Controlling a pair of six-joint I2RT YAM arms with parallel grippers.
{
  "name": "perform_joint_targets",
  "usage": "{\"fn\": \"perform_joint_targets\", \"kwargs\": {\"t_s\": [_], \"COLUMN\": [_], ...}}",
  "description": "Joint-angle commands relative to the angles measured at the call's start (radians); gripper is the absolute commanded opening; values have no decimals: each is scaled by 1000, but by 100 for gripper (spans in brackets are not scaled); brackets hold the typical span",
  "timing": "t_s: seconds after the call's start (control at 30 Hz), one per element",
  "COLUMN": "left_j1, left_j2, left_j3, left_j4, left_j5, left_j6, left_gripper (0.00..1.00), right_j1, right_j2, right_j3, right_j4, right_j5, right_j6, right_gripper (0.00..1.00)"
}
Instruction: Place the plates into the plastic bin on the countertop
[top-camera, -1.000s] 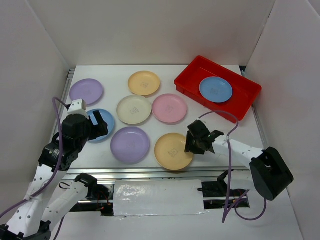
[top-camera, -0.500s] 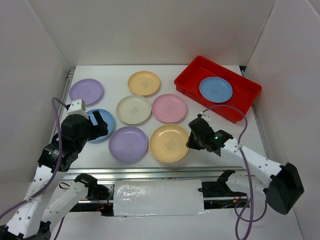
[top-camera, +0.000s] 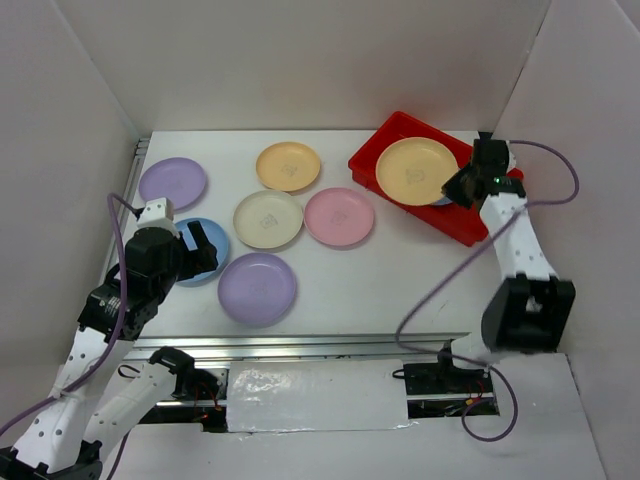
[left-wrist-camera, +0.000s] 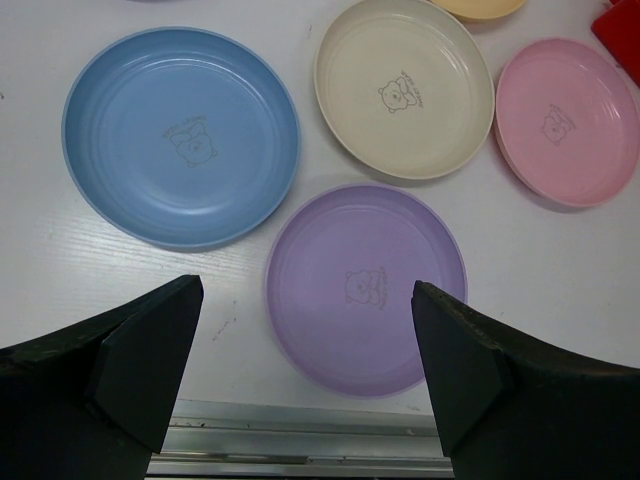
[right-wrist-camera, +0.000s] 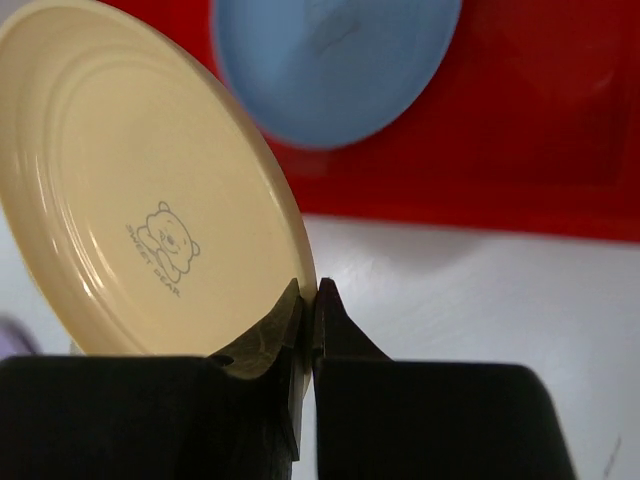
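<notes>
Done: one light blue plate (right-wrist-camera: 330, 60) lay in the plastic bin (top-camera: 450, 225).
In hand: the right gripper (right-wrist-camera: 308, 300) pinched the rim of a yellow-orange plate (top-camera: 417, 171), tilted above the bin.
Remaining: six plates (top-camera: 339, 216) sat on the countertop (top-camera: 400, 280); the left gripper (left-wrist-camera: 307, 295) hung spread above two of them.

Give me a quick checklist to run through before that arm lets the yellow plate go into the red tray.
1. Grip: the right jaws are shut on the rim of the yellow plate. Ok.
2. Position: in the top view the plate is over the red bin. Ok.
3. Height above the bin floor: cannot tell.
4. Landing spot: a blue plate already lies in the bin beneath it. Whether bare floor remains beside it: yes.
5. Other arm out of the way: the left jaws are open, far off above the near lilac plate. Ok.
</notes>
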Motion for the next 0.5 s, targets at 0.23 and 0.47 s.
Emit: {"fn": "perform_joint_targets", "kwargs": {"t_s": [0.23,0.47], "left_j1": [1,3], "left_j2": [-14,5], "left_j3": [-1,-1], "left_j4": [53,66], "left_j5": [38,75], "left_j6": [32,49], "left_gripper": [99,99], "right_j1": [-183,-211], "right_j2": [518,642], "right_j3": [394,463], "right_j4": [28,65], "right_j5": [-116,-114], "right_j6": [73,77], "right_gripper": [0,8]}}
